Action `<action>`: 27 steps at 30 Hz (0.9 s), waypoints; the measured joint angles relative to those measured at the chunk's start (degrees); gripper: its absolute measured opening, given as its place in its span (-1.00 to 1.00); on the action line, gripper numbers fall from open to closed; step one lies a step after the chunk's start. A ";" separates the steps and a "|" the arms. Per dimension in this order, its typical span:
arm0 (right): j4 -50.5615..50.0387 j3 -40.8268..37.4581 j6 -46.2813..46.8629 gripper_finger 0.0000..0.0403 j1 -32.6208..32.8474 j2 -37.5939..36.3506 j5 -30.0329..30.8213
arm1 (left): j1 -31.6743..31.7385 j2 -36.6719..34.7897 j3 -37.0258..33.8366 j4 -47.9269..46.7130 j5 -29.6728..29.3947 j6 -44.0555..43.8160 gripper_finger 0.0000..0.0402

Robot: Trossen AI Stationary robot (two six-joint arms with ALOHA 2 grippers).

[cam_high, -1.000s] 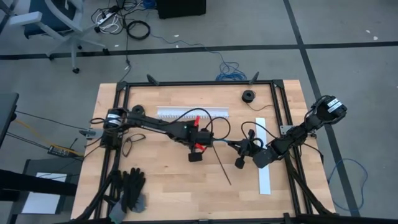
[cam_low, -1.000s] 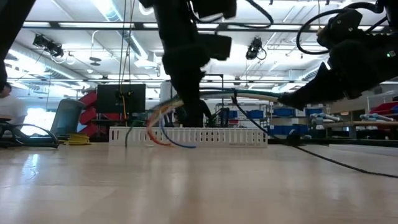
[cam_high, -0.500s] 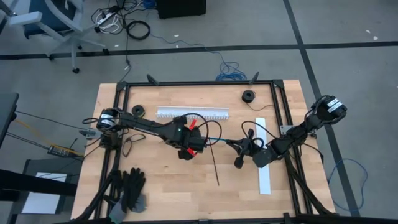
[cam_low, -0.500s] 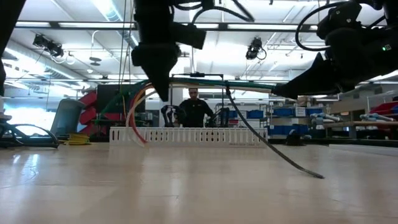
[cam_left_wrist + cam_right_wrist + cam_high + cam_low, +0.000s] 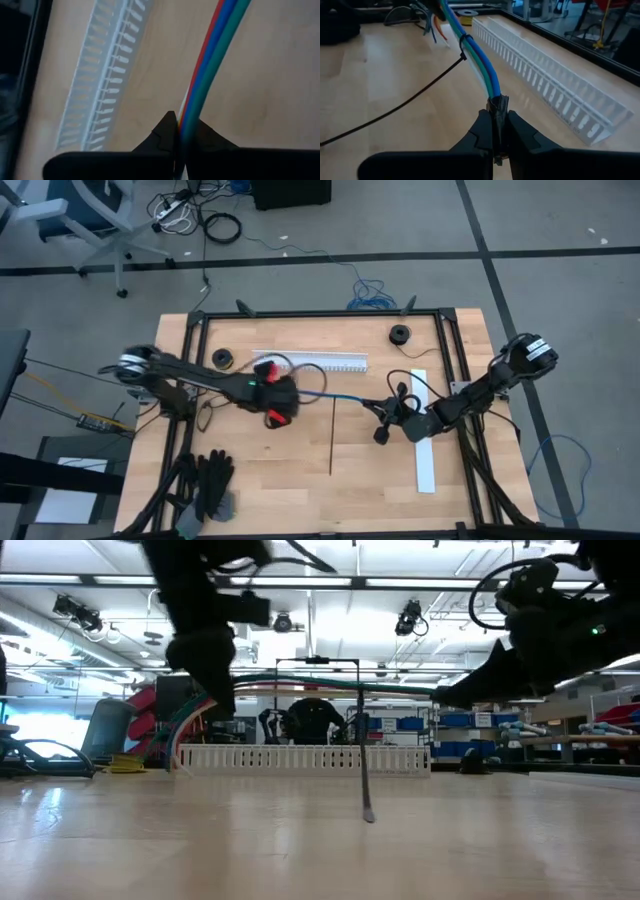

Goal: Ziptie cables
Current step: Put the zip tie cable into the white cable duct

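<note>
Cables [image 5: 482,62] are bundled, zip tie [image 5: 463,40] already looped on. Left gripper [image 5: 182,131] and right gripper [image 5: 499,120] both clamp the bundle; probably just cinching left.

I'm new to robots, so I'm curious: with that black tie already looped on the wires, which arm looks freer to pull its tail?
Neither is free. Both sets of fingers, left and right, are shut on the cables, stretching them taut. The zip tie dangles nearer the right, so right seems better placed, if it let go.
</note>
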 joint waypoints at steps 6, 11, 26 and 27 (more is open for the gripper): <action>9.92 -0.06 -9.00 -0.92 -7.50 0.00 -9.77 | 4.10 -11.51 -11.75 11.71 1.63 4.72 -1.00; 13.79 -0.09 -12.04 -0.92 -16.03 0.00 -19.67 | 10.23 -14.79 -17.11 17.35 4.96 10.03 -1.00; 20.61 0.11 -14.37 -0.92 -34.21 0.00 -39.89 | 21.14 -23.63 -17.44 14.54 8.87 18.97 -1.00; 20.63 0.11 -14.01 -0.92 -35.27 0.00 -41.00 | 21.92 -23.77 -17.43 14.82 8.97 19.29 -1.00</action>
